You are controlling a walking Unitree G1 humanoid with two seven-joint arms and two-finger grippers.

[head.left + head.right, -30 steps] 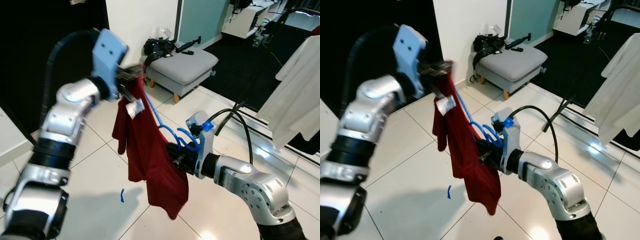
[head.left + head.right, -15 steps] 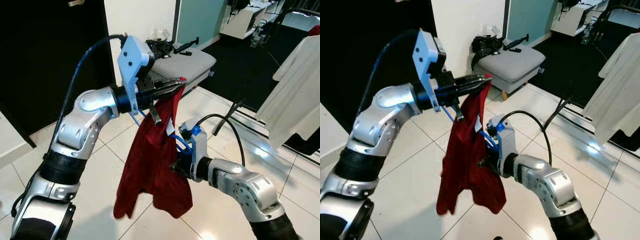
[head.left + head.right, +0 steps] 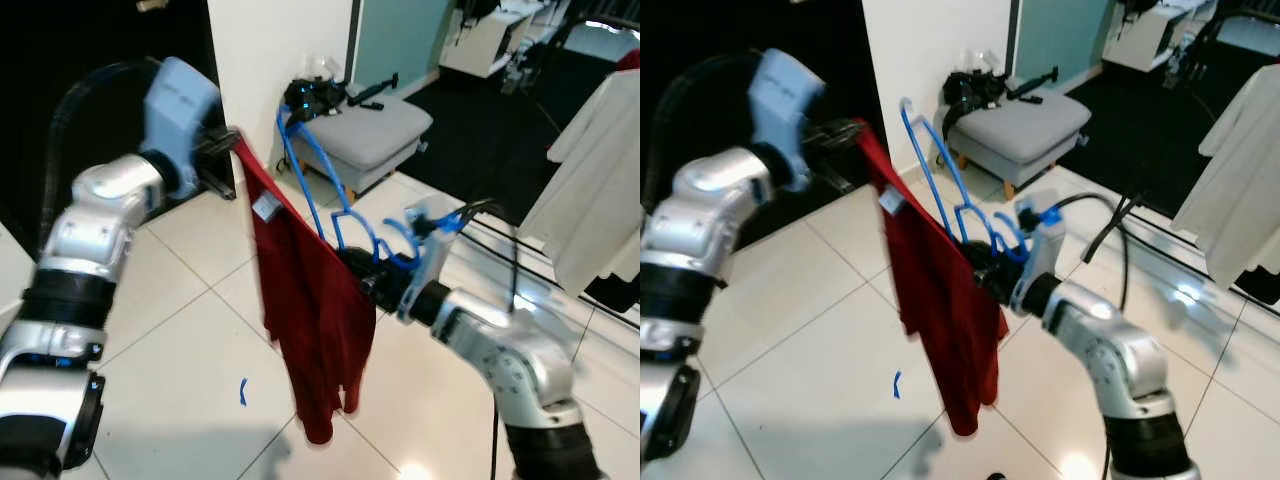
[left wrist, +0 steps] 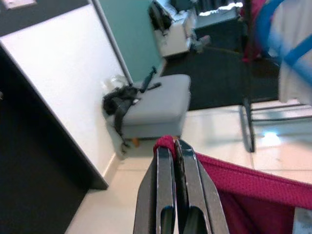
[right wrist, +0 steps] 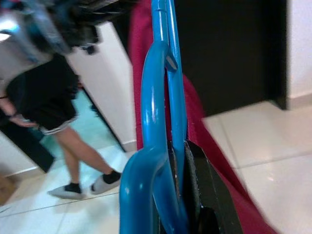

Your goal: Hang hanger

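Gripping blue hanger (image 3: pixel 318 170) in right pincer (image 3: pixel 366 282), garment (image 3: pixel 310 320) beside.

Glossy white tiled floor (image 3: pixel 160 330), grey footstool (image 3: pixel 370 135), white wall (image 3: pixel 275 45).

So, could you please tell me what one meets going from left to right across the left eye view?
Left claw pinching the red garment → blue hanger → right claw → white garment hanging at the far right.
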